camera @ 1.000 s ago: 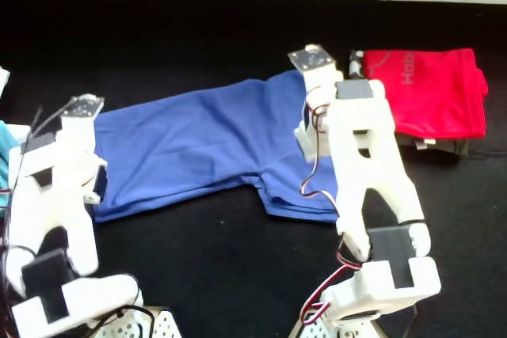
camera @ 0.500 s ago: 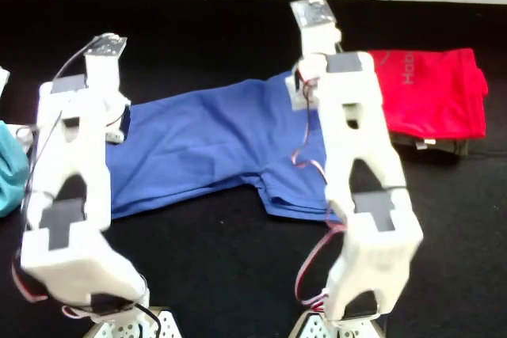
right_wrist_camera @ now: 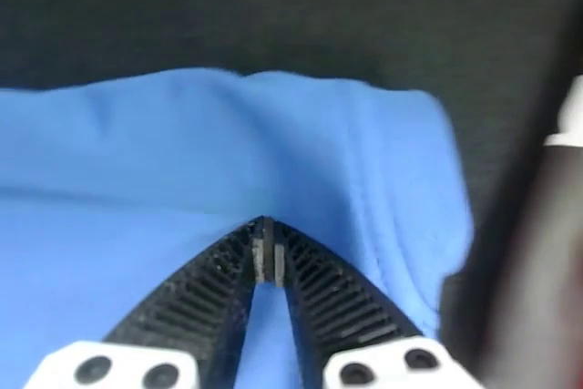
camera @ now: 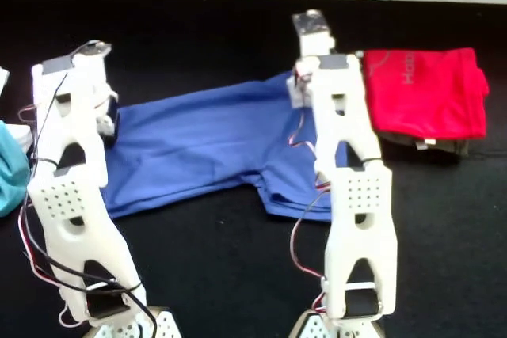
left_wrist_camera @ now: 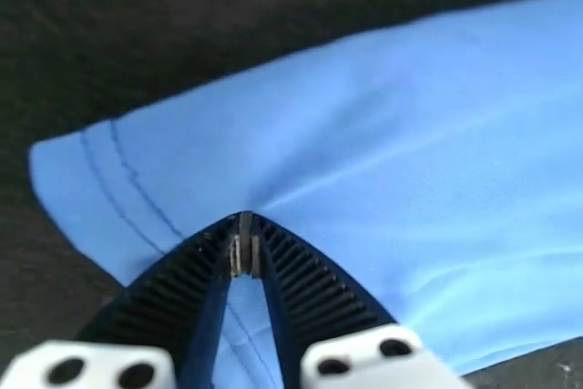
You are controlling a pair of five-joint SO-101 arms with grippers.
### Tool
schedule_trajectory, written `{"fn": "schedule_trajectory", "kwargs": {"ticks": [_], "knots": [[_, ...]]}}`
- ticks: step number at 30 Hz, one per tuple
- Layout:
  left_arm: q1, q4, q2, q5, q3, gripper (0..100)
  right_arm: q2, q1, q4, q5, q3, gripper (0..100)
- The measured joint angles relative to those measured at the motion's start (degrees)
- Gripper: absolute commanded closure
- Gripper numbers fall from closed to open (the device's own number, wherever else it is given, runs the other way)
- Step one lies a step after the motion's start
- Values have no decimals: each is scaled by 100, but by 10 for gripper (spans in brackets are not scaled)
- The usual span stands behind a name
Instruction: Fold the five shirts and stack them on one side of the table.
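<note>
Smoothing the blue shirt (camera: 206, 144) spread across the bench (camera: 222, 267) near its opposite ends, with left claw (left_wrist_camera: 243, 248) and right claw (right_wrist_camera: 265, 257) shut and pressed on the cloth, likely to flatten it before folding.

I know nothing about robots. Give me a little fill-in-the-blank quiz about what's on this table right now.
The spread blue cloth shirt is pressed by ____ grippers: the left gripper and the right gripper.
The folded red shirt lies on the robot's ____ side.
The table is ____ in colour.
Missing words: two; right; black.
</note>
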Motion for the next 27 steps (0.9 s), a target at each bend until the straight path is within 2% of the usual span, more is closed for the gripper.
{"fn": "schedule_trajectory", "kwargs": {"ticks": [4, 9, 15, 21, 27], "knots": [[-123, 624, 774, 0, -1389, 991, 26, 176, 378, 0, -422, 993], [-132, 1486, 1451, 0, -3007, 991, 44, 176, 1767, 0, -1609, 993], [-158, 1705, 1424, -18, -3613, 991, 62, 176, 3051, 0, -3147, 993], [-149, 1723, 79, -26, -2444, 991, 62, 176, 3262, 0, -3780, 993], [-18, 1723, -2022, -18, 255, 990, -475, 105, 3262, 0, -3341, 993]]}}
